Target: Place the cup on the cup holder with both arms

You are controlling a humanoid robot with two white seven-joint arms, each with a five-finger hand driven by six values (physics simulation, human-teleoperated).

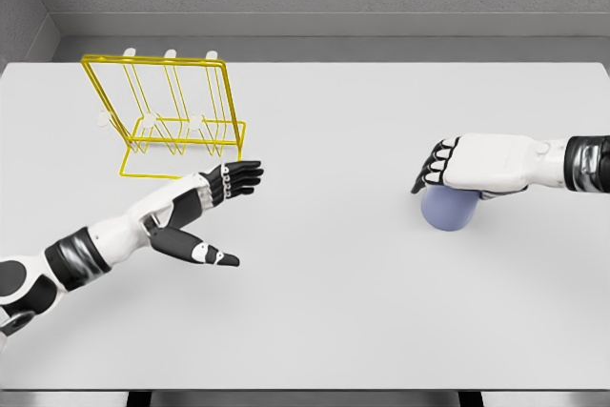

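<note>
You see two white-shelled arms with black and grey banded joints near the wrists. The left hand (pixel 212 199) has a white back, dark fingers (pixel 244 178) ringed with pale knuckle segments, and a black thumb with a white patch. The right hand (pixel 457 171) shows a blocky white palm housing and dark, pale-knuckled fingers (pixel 431 171).

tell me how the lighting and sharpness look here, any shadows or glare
Head view: light is flat and even, with no glare on the white table; only faint soft shadows sit under the yellow cup holder and the blue cup. Everything is equally sharp, with no blur; the right hand partly hides the cup.
</note>
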